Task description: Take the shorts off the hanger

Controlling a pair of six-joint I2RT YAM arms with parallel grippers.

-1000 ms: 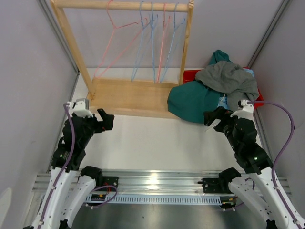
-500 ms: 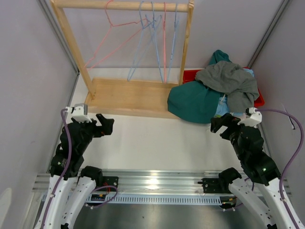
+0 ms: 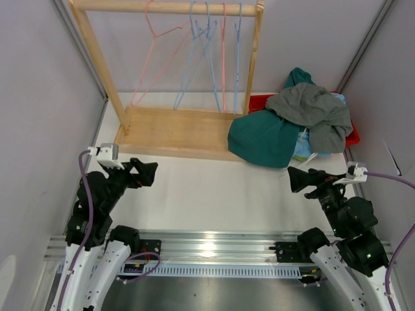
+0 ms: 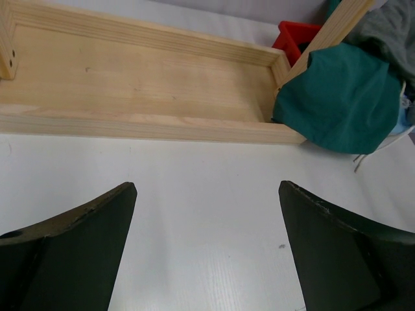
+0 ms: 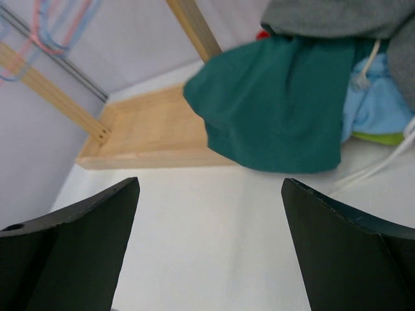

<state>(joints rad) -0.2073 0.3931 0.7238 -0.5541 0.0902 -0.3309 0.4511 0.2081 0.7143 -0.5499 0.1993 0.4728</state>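
Note:
The shorts lie in a heap at the right: grey shorts (image 3: 312, 107) on top, dark teal shorts (image 3: 262, 137) spilling onto the table, light blue (image 3: 303, 148) under them. In the right wrist view I see the teal (image 5: 272, 107), grey (image 5: 331, 16), light blue (image 5: 373, 103) and a lime green edge (image 5: 382, 138). The black pair is hidden. The hangers (image 3: 207, 58) hang bare on the wooden rack. My left gripper (image 3: 147, 172) is open and empty over the table. My right gripper (image 3: 299, 179) is open and empty, just in front of the heap.
A wooden rack (image 3: 175, 129) with a flat base stands at the back, its right post (image 3: 254, 61) next to the heap. A red bin (image 3: 260, 102) sits under the shorts. Grey walls close in on both sides. A metal rail (image 3: 214, 245) runs along the near edge.
Both arms have drawn back toward the near edge, the right gripper moving away from the heap. The bare hangers are swinging on the rail.

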